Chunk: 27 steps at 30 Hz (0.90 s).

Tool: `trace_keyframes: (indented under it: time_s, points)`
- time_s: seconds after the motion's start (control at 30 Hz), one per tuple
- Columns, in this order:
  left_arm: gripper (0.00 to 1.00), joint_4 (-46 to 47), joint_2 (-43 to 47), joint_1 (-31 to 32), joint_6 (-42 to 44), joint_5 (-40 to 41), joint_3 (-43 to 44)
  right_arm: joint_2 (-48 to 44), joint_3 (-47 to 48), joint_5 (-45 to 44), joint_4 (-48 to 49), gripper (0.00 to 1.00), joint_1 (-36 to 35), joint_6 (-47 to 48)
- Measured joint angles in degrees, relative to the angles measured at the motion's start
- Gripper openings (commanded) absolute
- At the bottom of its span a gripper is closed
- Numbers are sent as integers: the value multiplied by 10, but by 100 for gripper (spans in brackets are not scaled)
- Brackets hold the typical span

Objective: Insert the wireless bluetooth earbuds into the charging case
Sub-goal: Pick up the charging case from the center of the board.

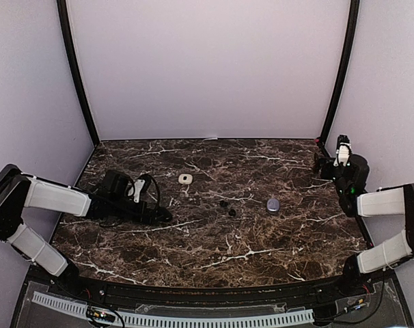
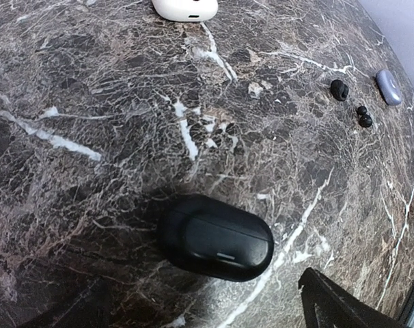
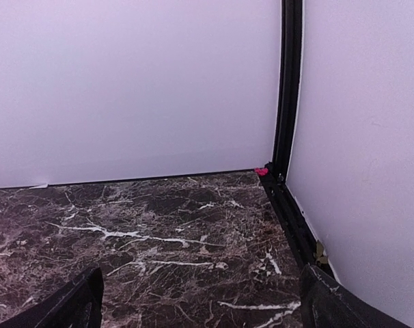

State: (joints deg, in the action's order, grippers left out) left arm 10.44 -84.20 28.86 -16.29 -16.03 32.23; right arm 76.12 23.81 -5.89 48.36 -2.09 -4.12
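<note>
A black oval charging case (image 2: 215,237) lies closed on the marble table, just ahead of my left gripper (image 2: 203,309). That gripper is open; its dark fingertips (image 2: 333,304) stand wide on either side and touch nothing. From above, the left gripper (image 1: 163,212) rests low at the table's left; the black case is lost in its dark shape. Two dark earbuds (image 1: 223,203) (image 1: 232,212) lie mid-table, apart from any case, also seen as earbuds (image 2: 339,89) (image 2: 363,116) far right in the left wrist view. My right gripper (image 1: 338,147) (image 3: 203,311) is open and empty near the back right corner.
A white case (image 1: 185,178) (image 2: 185,8) sits behind the left gripper. A pale lavender case (image 1: 272,204) (image 2: 389,87) lies right of the dark earbuds. White walls and black corner posts (image 3: 286,89) enclose the table (image 1: 214,246). A small pink scrap (image 3: 261,171) lies at the back right corner.
</note>
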Motion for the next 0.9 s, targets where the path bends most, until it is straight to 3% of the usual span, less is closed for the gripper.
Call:
trace_keyframes:
  time_s: [0.17,0.27,0.37,0.6,0.9]
  points:
    - [99,-8,-1,10,34,8,2,-61,12,-3,-132,96,0,-76]
    - [99,-9,-1,14,46,8,2,-70,27,10,-190,91,4,-113]
    - [99,-19,-1,18,54,9,6,-68,56,40,-249,92,7,-142]
    - [99,-65,-36,36,58,25,65,-86,76,109,-307,96,6,-175]
    - [99,-124,-62,41,61,32,101,-141,73,132,-321,99,6,-202]
